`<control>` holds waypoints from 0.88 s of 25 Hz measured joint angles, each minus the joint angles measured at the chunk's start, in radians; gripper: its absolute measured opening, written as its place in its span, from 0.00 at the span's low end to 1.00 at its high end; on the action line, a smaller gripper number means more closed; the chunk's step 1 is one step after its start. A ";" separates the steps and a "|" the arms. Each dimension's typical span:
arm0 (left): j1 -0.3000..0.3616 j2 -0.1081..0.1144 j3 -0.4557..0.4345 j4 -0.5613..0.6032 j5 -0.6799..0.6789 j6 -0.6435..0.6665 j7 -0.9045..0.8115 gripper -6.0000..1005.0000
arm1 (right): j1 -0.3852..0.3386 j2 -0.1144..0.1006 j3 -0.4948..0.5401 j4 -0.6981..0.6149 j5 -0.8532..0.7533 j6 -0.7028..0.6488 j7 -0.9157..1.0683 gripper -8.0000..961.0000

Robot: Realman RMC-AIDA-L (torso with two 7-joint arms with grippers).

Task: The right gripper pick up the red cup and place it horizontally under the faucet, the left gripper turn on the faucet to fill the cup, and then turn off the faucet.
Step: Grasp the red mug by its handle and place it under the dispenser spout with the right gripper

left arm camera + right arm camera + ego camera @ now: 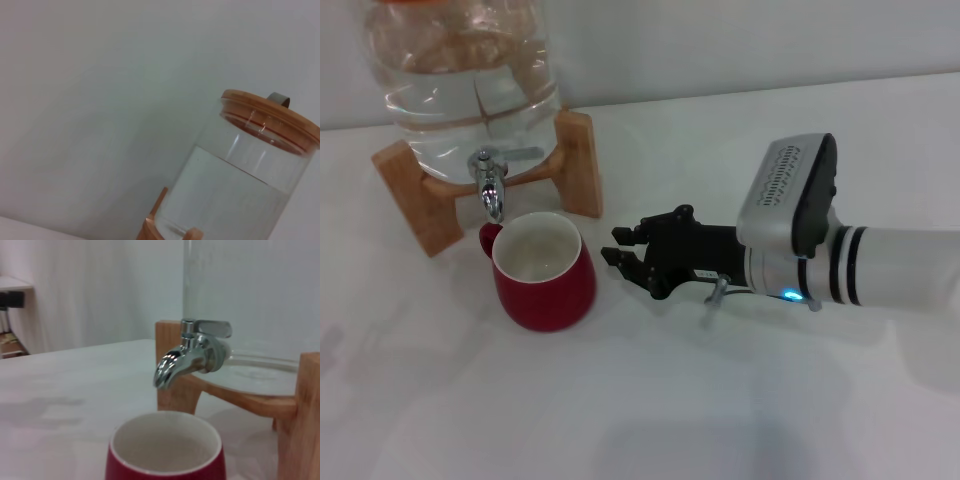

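Observation:
The red cup (pixel 544 270) stands upright on the white table just below the chrome faucet (pixel 490 180), its white inside showing empty. The faucet sits at the foot of the clear water jar (pixel 465 70) and points down at the cup's far rim. My right gripper (pixel 622 246) is open and empty, just right of the cup and not touching it. In the right wrist view the cup (pixel 165 450) sits under the faucet (pixel 192 350), whose lever lies flat; no water runs. My left gripper is out of view; its wrist view shows only the jar (pixel 245 175).
The jar rests on a wooden stand (pixel 575 165) at the back left. The jar has a wooden lid (pixel 270 117). The white table (pixel 720 400) spreads in front and to the right, with a pale wall behind.

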 joint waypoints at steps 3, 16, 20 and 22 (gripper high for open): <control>0.002 0.000 0.000 0.000 0.000 -0.002 0.000 0.87 | -0.019 -0.004 0.051 -0.004 -0.087 0.062 0.041 0.25; 0.002 -0.002 0.000 -0.001 0.001 -0.005 0.000 0.87 | -0.085 0.030 0.163 -0.003 -0.289 0.203 0.124 0.27; 0.005 -0.005 0.000 -0.001 0.001 -0.005 0.000 0.87 | -0.080 0.062 0.168 -0.002 -0.335 0.209 0.128 0.27; 0.005 -0.005 0.000 -0.001 0.001 -0.005 0.000 0.87 | -0.075 0.071 0.166 -0.001 -0.343 0.212 0.128 0.28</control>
